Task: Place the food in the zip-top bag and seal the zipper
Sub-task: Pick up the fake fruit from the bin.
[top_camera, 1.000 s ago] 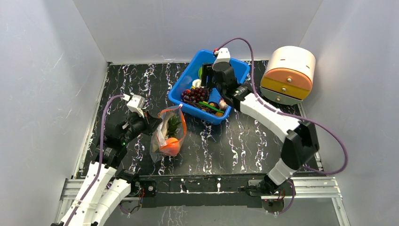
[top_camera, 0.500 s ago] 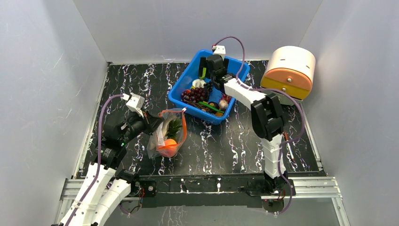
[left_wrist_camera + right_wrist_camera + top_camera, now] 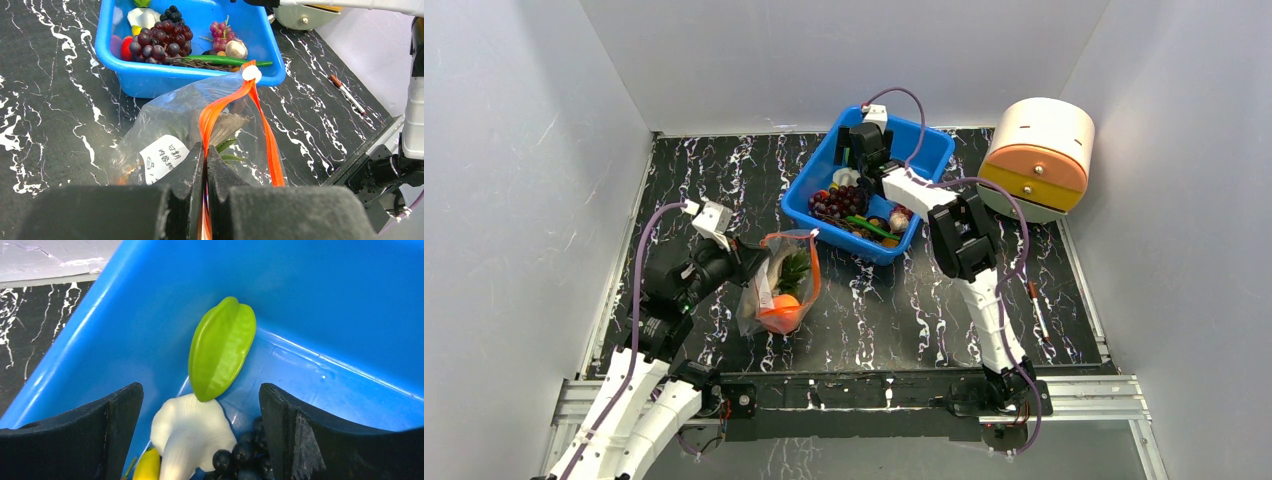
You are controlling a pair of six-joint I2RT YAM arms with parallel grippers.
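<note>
Black marbled counter (image 3: 904, 300), white walls around. Left fingers (image 3: 187, 172) pressed together, pinching orange-red zipper (image 3: 220, 107) of zip-top bag (image 3: 165, 120). Bag mouth open. Bag on counter just beside blue bin (image 3: 150, 82), with pineapple (image 3: 792, 268) and peach (image 3: 786, 305) inside. Bin holds grape bunch (image 3: 157, 42), green star fruit (image 3: 221, 347), other toy food. Right fingers (image 3: 112, 410) spread wide inside bin, star fruit ahead between them, untouched. Round drawer unit (image 3: 1036, 158) far right, pen (image 3: 1036, 305) on counter.

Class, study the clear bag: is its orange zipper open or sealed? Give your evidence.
Open. The zipper's two orange strips part from the white slider, showing green leaves between them; the left gripper pinches one end.
</note>
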